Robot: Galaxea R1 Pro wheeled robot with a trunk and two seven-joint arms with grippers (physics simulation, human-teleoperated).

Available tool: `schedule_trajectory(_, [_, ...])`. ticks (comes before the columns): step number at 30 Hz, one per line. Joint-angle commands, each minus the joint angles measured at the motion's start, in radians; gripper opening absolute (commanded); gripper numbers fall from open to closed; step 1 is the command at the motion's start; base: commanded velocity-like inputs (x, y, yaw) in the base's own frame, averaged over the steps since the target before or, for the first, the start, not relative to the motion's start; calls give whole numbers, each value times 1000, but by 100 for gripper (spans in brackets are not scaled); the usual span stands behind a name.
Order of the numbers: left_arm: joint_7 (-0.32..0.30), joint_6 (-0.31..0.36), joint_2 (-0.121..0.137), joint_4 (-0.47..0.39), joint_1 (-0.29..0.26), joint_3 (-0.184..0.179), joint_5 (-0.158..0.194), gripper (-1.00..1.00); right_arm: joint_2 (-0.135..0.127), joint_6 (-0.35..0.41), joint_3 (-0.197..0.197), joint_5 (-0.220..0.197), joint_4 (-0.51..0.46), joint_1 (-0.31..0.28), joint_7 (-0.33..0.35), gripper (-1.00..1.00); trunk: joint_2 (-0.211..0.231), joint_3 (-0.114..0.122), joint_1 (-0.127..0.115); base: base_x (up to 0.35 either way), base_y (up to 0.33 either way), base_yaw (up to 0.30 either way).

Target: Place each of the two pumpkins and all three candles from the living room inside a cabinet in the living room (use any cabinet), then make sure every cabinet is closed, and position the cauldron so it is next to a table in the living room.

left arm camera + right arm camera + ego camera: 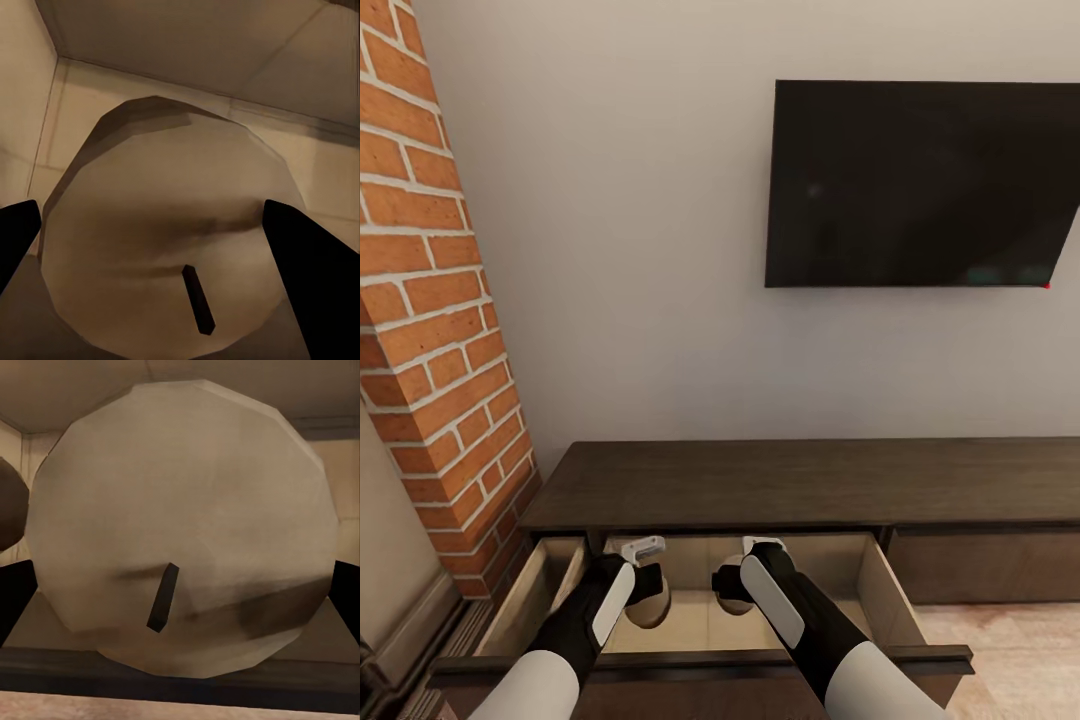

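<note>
My left hand (643, 566) hangs inside the open drawer (880, 585) of the long dark cabinet (800, 482), its two dark fingers (311, 259) set on either side of a beige candle (169, 240); from the wrist camera they appear to hold it, the flat round top and short dark wick facing the lens. My right hand (745, 570) reaches into the same drawer just beside the left, fingers (15, 596) at the two edges of a second candle (184, 532), which also looks gripped. In the head view the left candle (652, 605) and the right candle (732, 598) show as pale rounded shapes below the hands, near each other over the drawer's light wood floor. I cannot tell whether either candle rests on that floor or hangs just above it. The drawer is pulled well out, its dark front panel (700, 665) nearest me. Behind the cabinet rises a plain pale wall (640, 250) with a black television (920, 185) mounted on it, and a red brick column (435, 300) stands at the cabinet's left end.
</note>
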Motion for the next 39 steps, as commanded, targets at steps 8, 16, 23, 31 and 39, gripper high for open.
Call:
schedule_trajectory(8, [8, -1, -9, 0, 0, -4, -3, -100, 0, 0, 0, 2, 1, 0, 0, -100, 0, 0, 0, 16, 0, 0])
schedule_trajectory(16, [8, -1, -8, 0, 0, -4, -3, -100, 0, 1, 0, 2, 0, 0, 0, -100, 0, 0, 0, 113, 0, 0])
schedule_trajectory(23, [8, 0, -8, 0, 0, -5, -3, -100, 0, 3, 0, 3, 2, 0, 0, -100, -42, -19, 23, 5, 0, 0])
schedule_trajectory(31, [8, 1, -10, 0, 0, -6, -3, -100, 0, 3, 0, 5, 4, 0, -5, -100, -98, -44, 54, 0, 0, 0])
schedule_trajectory(39, [8, -1, -11, 0, 0, -6, -4, -100, 0, 2, 0, 4, 3, 0, -1, -100, -154, -69, 84, 0, 0, 0])
